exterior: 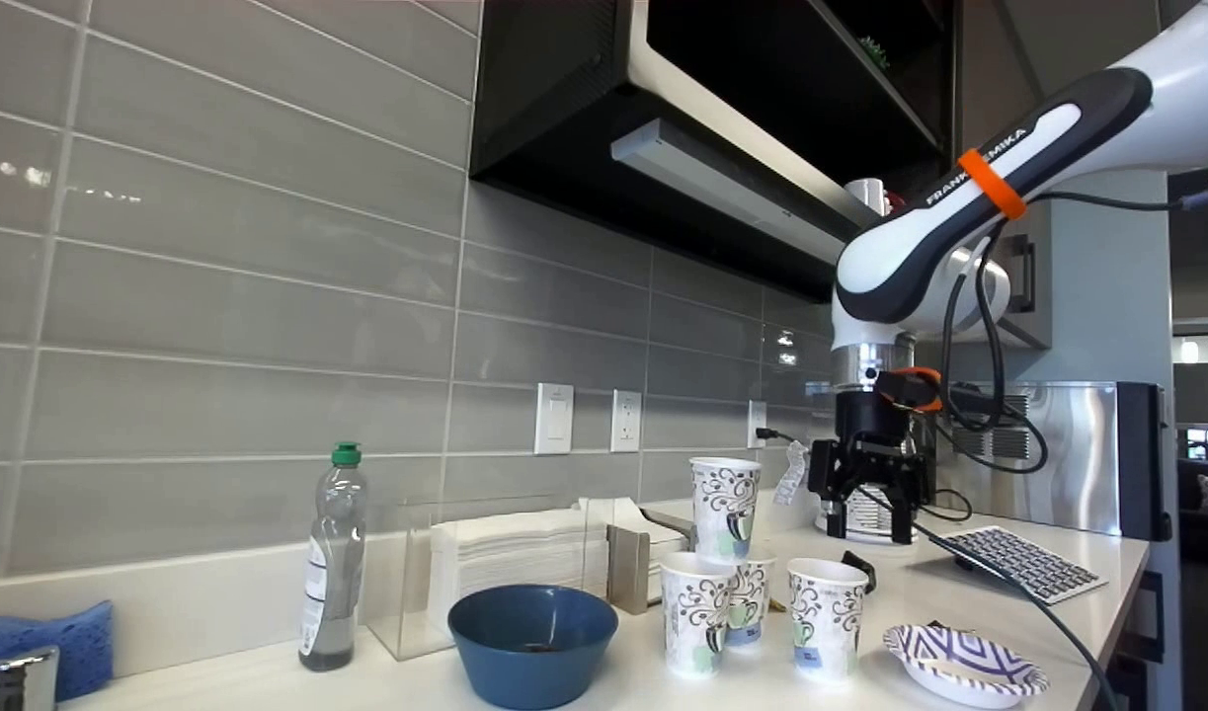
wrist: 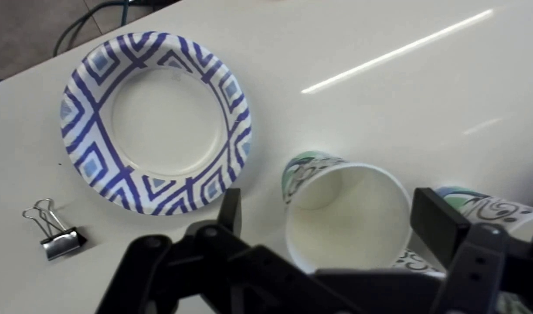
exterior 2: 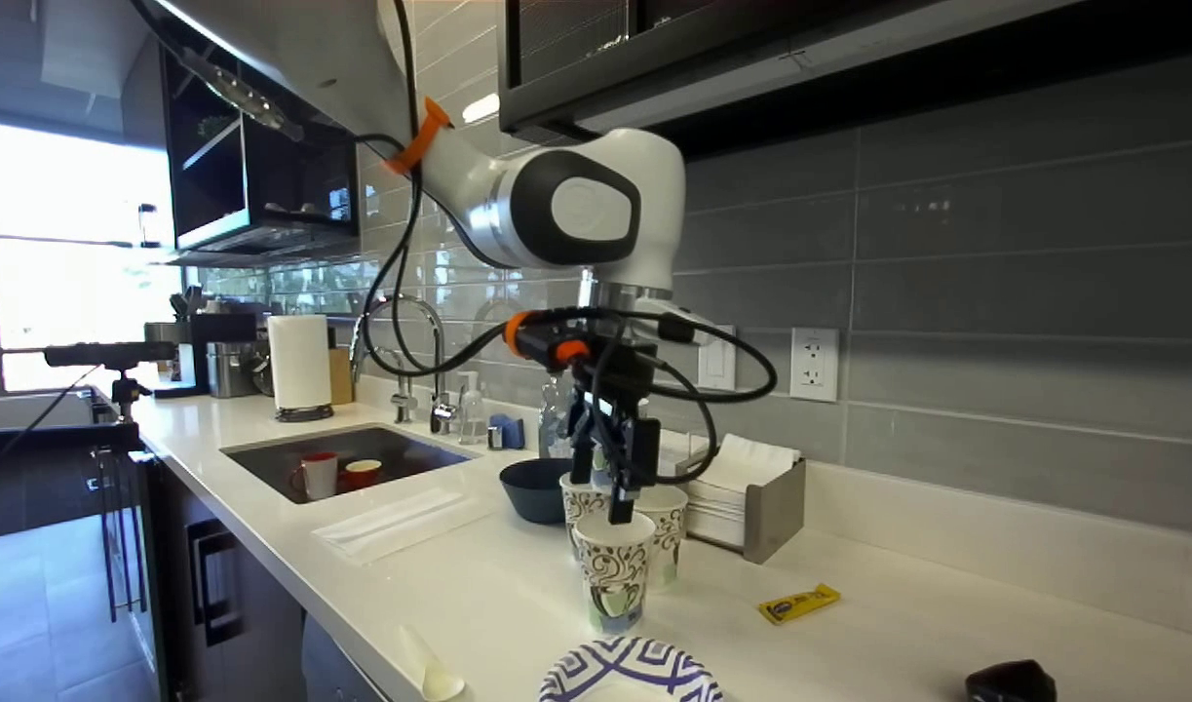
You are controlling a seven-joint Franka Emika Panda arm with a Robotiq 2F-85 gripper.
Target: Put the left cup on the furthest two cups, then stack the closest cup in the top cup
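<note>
Spread wide, the robot's hand (exterior: 868,525) hangs above a white kitchen surface (exterior 2: 518,595), the closest paper cup (wrist: 349,222) below it. Lower and to one side, the furthest two cups (exterior: 697,627) carry another patterned cup (exterior: 725,504), with a blue bowl (exterior: 524,662) just past them; a shallow paper bowl (wrist: 166,122) lies to the hand's other side. Gray wall tiles (exterior: 248,296) rise behind the hand, a sink (exterior 2: 410,450) well off.

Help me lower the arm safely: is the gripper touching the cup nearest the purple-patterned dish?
Apart. In an exterior view, the gripper and that cup do not overlap; a clear gap shows between them.
</note>
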